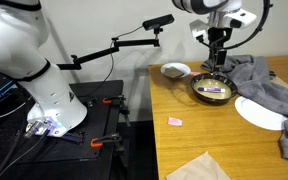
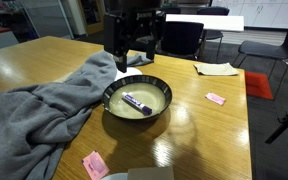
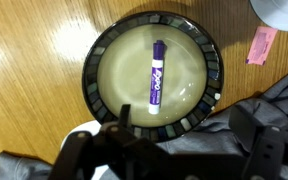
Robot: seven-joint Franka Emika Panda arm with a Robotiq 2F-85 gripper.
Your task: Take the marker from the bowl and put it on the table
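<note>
Wooden table (image 2: pixel 199 125) stretches wide beside the bowl (image 2: pixel 139 116) — marker (image 2: pixel 136 101) inside, gripper (image 2: pixel 134 60) spread open above, grey cloth (image 2: pixel 44 105) touching its rim.

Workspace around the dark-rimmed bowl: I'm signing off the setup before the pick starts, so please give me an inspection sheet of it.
Surface: light brown wooden table, smooth, no spills seen.
Job's things: thin purple marker lies flat inside the large round dark-rimmed bowl.
Clutter: crumpled grey cloth against the bowl's rim; small white bowl; flat white plate; pink square pieces; tan paper.
Gripper: black Robotiq gripper open, empty, above the bowl.
Cables: dark cables by the white robot base, off the table.
Surroundings: office chairs; camera on a boom arm.
</note>
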